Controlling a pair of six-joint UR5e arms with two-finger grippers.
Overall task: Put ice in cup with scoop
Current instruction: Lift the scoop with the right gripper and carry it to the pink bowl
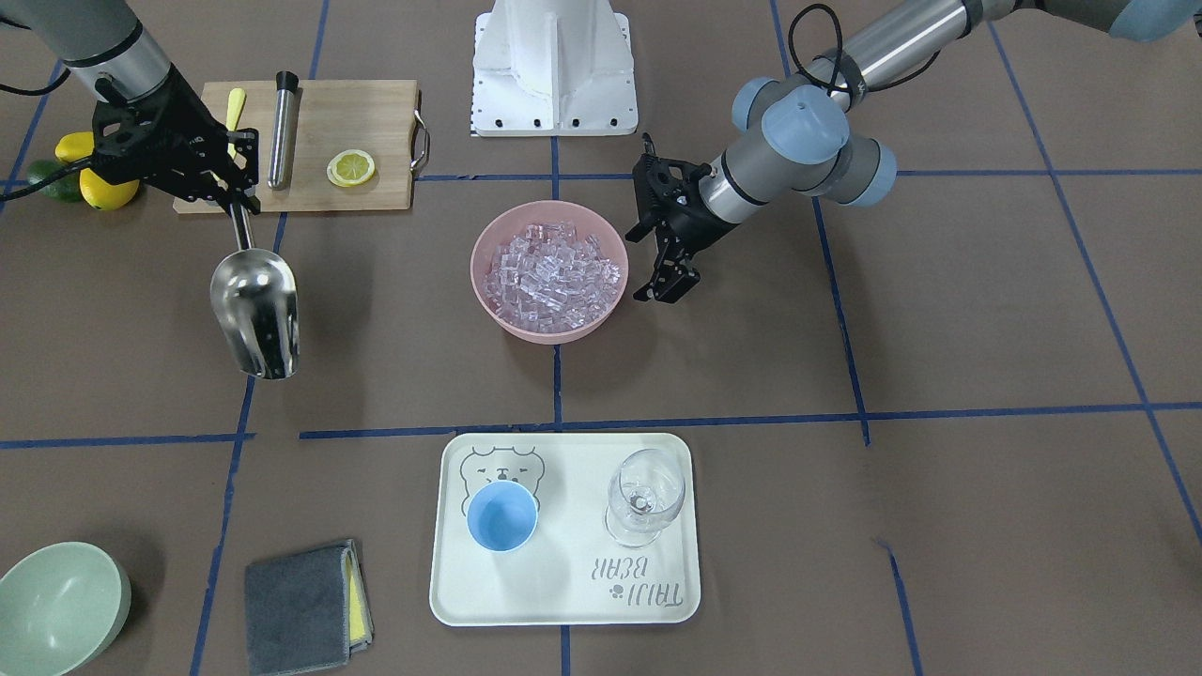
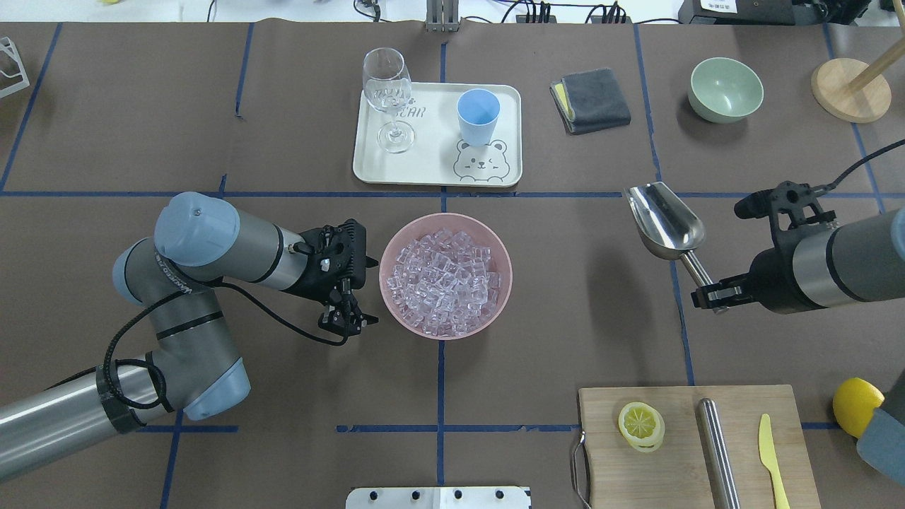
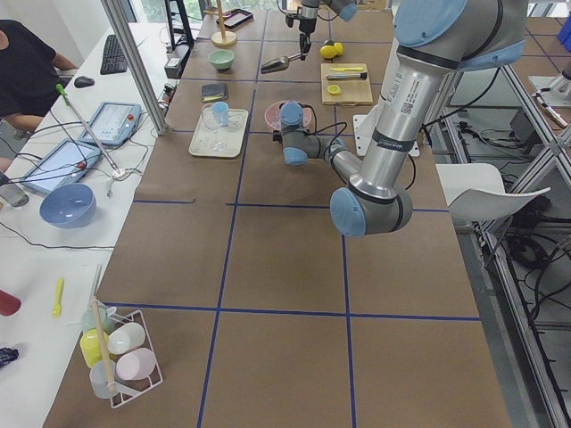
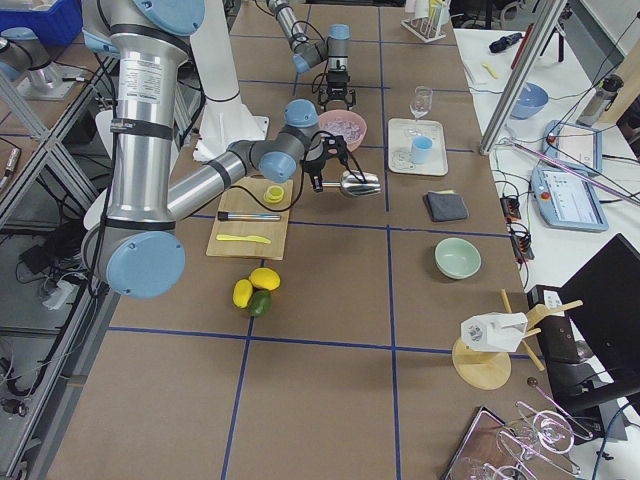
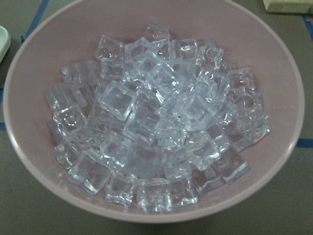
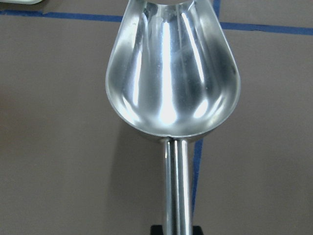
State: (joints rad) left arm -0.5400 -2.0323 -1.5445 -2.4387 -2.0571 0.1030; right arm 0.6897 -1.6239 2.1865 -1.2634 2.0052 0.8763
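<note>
The ice [image 2: 445, 283] is a heap of clear cubes in a pink bowl [image 2: 396, 247] at the table's middle; it fills the left wrist view [image 5: 156, 127]. My left gripper [image 2: 346, 322] hangs open and empty just beside the bowl's rim [image 1: 669, 282]. My right gripper [image 2: 714, 293] is shut on the rod handle of the steel scoop [image 2: 664, 219], held above the table right of the bowl. The scoop's trough [image 6: 171, 73] is empty. The light-blue cup [image 2: 478, 113] stands upright and empty on a white tray [image 2: 431, 170] beyond the bowl.
A clear wine glass [image 2: 387, 92] stands on the tray left of the cup. A cutting board [image 2: 679, 452] holds a lemon slice [image 2: 640, 424], a steel cylinder [image 2: 717, 452] and a yellow knife [image 2: 771, 452]. A grey cloth [image 2: 592, 99] and green bowl [image 2: 725, 88] lie at the far right.
</note>
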